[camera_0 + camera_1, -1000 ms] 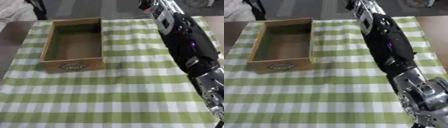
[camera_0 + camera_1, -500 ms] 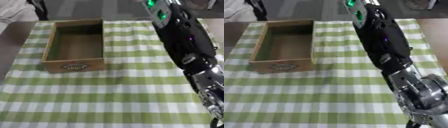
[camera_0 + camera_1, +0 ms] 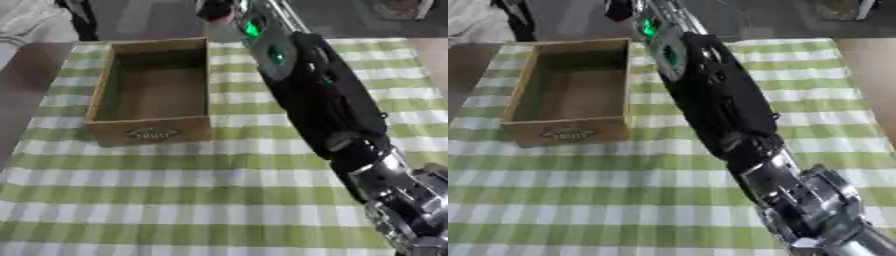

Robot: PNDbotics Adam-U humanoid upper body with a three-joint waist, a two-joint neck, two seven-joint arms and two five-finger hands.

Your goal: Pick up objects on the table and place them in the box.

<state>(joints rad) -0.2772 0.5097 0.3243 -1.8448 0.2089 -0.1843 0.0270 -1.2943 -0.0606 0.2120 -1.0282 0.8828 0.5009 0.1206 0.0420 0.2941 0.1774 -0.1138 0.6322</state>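
Box [image 3: 153, 92] sits empty near the surface's far left corner. Our right hand [image 3: 215, 10] reaches past the far edge, grip unreadable; forearm could clip the box wall.

The middle of the table [image 3: 175, 200] is crossed by the right arm [image 3: 324, 100], reaching to the far edge. Left of it, passage is blocked only by the open wooden box [image 3: 153, 92]; the near cloth is left free.
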